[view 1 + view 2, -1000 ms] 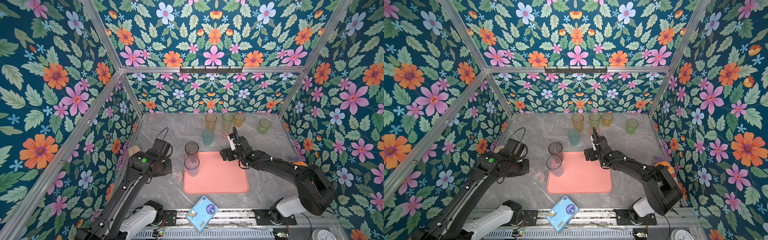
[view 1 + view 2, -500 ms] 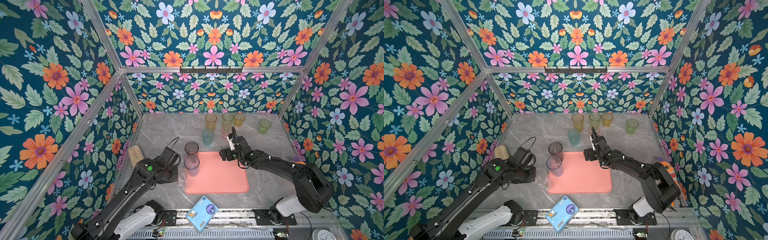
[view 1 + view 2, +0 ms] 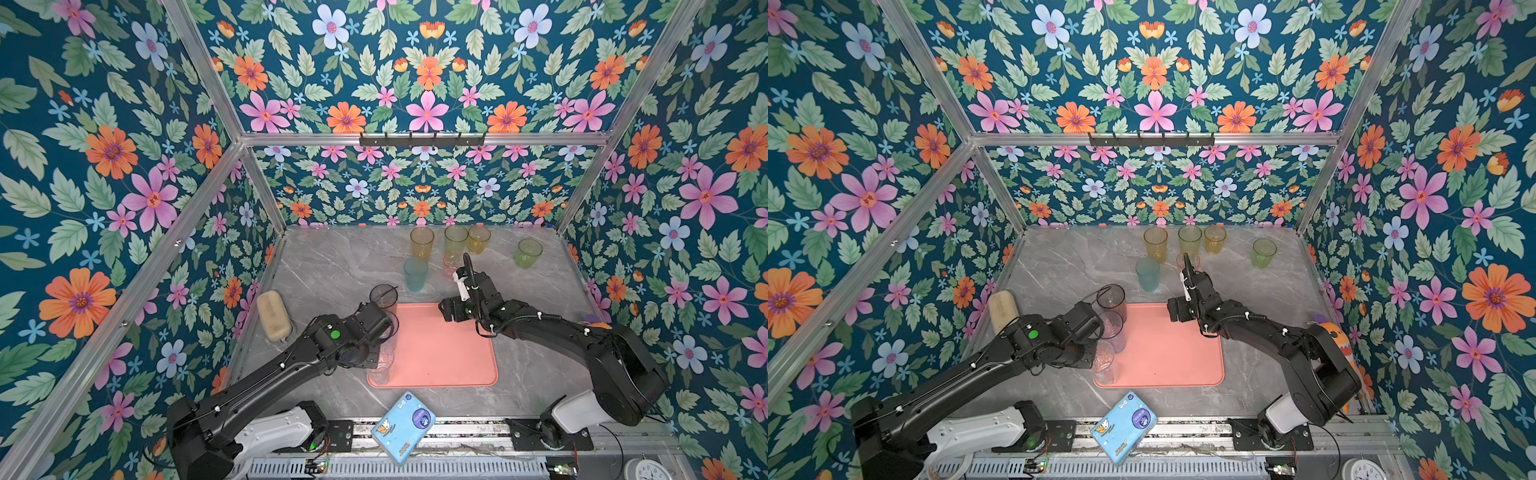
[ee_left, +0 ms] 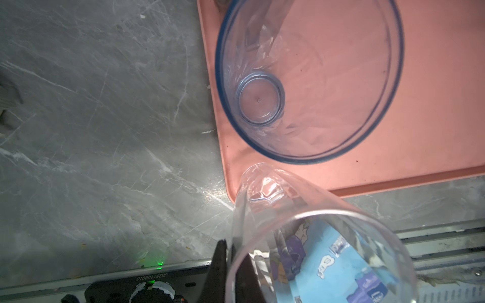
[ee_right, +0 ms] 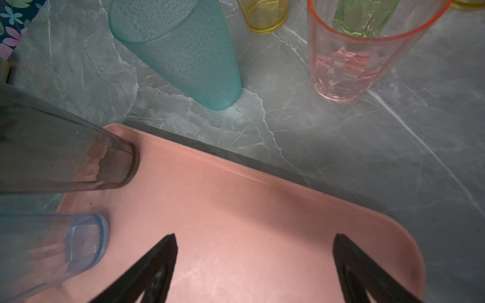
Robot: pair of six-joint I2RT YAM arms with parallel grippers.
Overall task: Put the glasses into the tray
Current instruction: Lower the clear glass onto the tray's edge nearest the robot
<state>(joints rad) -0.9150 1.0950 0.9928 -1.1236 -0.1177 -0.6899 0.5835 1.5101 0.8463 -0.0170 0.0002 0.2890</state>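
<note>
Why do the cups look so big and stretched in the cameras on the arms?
Left wrist view: the clear glass sits right by the lens, so it looms huge and soft-edged. Right wrist view: the grey glass and pale blue glass look stretched toward the frame edge. In both top views they are far off, small and sharp.

top views: high front, facing down | wrist views: close, sharing tray point(image 4: 446, 131)

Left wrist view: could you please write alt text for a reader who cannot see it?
The left tool pinches the wall of a clear tumbler, whose base is at the corner of the salmon-pink tray. A pale blue tumbler stands upright on the tray beside it, and the grey marble table lies alongside.
</note>
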